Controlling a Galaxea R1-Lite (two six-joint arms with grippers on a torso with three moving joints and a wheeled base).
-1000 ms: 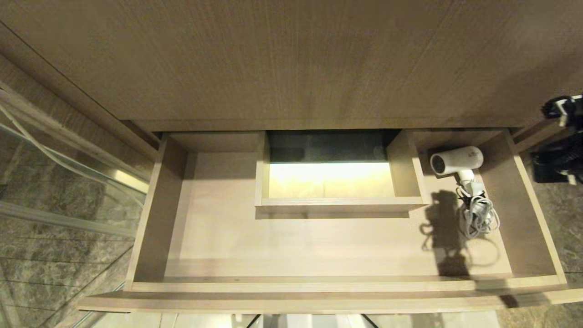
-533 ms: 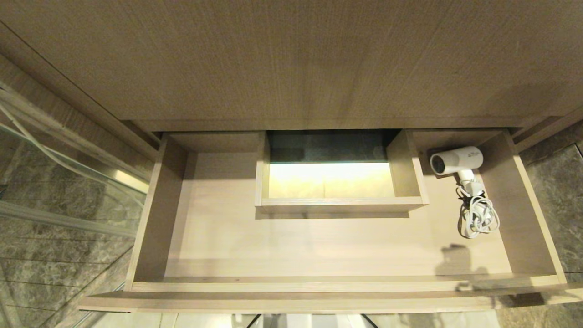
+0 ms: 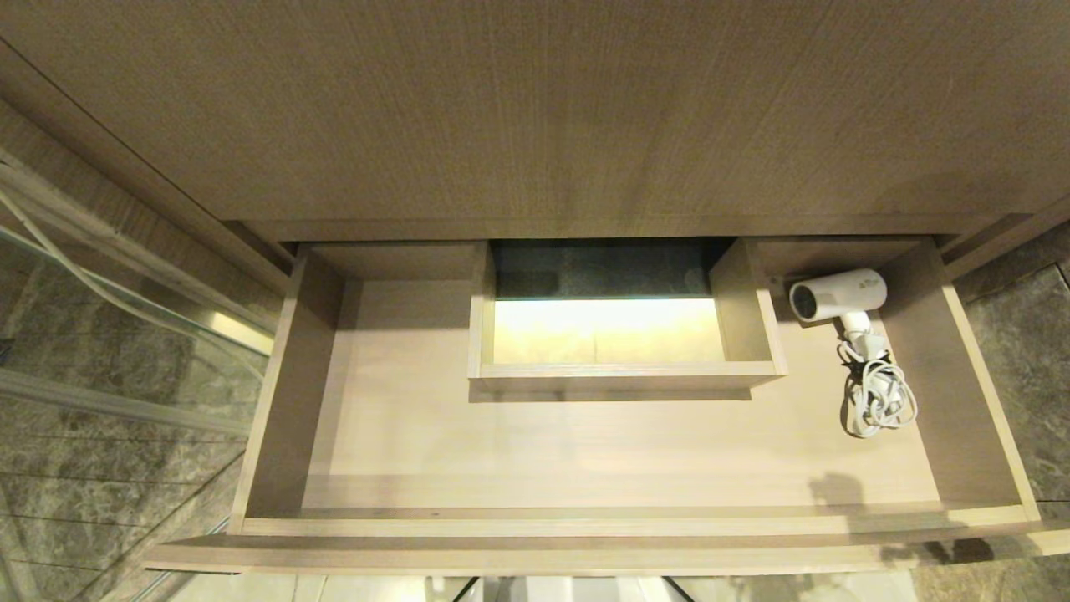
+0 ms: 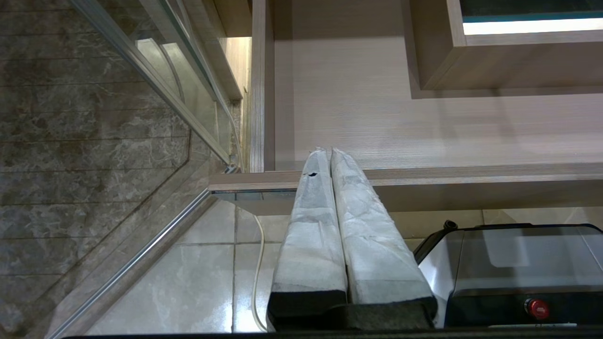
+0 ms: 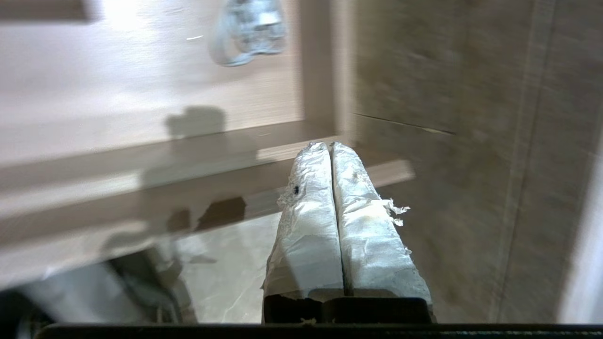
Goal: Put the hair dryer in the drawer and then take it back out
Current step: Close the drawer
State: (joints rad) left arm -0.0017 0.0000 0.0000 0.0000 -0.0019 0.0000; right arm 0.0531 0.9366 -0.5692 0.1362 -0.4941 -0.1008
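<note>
The wood-grain drawer [image 3: 276, 401] stands pulled out wide below the cabinet front. The small white hair dryer [image 3: 838, 294] lies in its back right corner, grille end facing the boxed cut-out [image 3: 619, 372], with its coiled white cord [image 3: 878, 400] bundled in front of it. Neither arm shows in the head view. My right gripper [image 5: 330, 146] is shut and empty, low outside the drawer's front right corner; the cord [image 5: 247, 30] shows blurred far ahead of it. My left gripper [image 4: 329, 151] is shut and empty, parked below the drawer's front left edge [image 4: 264, 181].
A glass shower partition with a metal frame [image 3: 125, 401] stands to the drawer's left, over marble wall tiles. Dark marble [image 3: 1020, 334] flanks the right side. Pale floor tiles [image 4: 198, 263] and the robot's own base [image 4: 518, 273] lie under the drawer front.
The right arm has drawn back out of the head view from beside the drawer's right wall; its shadow slid from near the cord to the drawer front. The hair dryer has not moved.
</note>
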